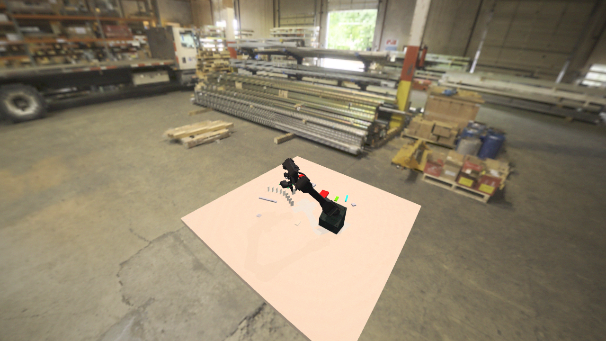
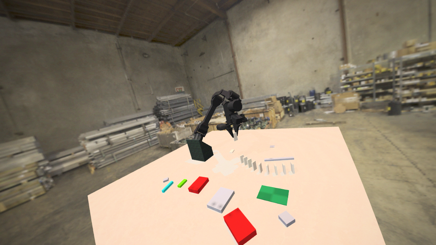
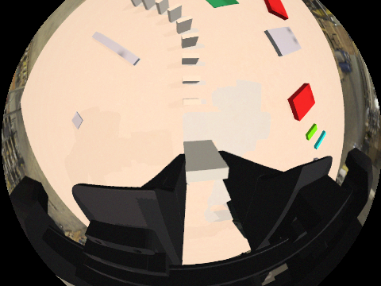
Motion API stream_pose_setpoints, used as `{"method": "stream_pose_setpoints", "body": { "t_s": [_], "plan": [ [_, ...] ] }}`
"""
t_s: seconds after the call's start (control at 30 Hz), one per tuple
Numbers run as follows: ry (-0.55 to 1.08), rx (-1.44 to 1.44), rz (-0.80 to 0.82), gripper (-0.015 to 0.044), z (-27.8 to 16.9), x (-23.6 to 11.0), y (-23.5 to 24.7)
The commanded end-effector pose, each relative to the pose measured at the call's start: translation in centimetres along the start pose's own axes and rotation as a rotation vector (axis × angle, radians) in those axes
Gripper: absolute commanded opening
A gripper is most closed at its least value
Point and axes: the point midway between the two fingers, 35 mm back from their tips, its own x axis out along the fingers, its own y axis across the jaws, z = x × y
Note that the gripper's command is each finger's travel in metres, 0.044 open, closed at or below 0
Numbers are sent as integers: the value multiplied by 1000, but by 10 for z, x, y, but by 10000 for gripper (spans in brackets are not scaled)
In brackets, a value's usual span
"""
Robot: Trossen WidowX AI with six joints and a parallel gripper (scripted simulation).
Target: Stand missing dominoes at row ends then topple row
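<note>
A curved row of several pale standing dominoes [image 2: 253,165] [image 3: 190,41] [image 1: 283,194] stands on the pink table [image 2: 320,182] [image 1: 296,275]. My gripper [image 2: 233,133] [image 3: 206,170] [image 1: 290,186] is shut on a pale domino [image 2: 235,136] [image 3: 205,160] and holds it upright, well above the table. It hangs short of the row's near end, on the side of the robot base [image 2: 199,149]. One loose domino [image 2: 232,150] lies flat near the base. A small grey tile lies flat beyond the row.
A long grey bar [image 2: 279,158] [image 3: 116,48] lies beside the row's far end. A green plate [image 2: 273,195], a white slab [image 2: 220,199] [image 3: 282,40], two red blocks [image 2: 198,184] [image 2: 239,226], a small grey block [image 2: 286,218], a lime bar [image 2: 182,182] and a cyan bar [image 2: 167,186] lie on the other side.
</note>
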Motion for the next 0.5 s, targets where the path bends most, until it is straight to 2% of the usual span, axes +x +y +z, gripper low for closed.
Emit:
{"method": "stream_pose_setpoints", "body": {
  "t_s": [0.0, 0.47],
  "plan": [
    [12, 15, -4, 107, 1, 20, -3],
    [12, 14, -1, 107, 0, 105, -2]
  ]
}}
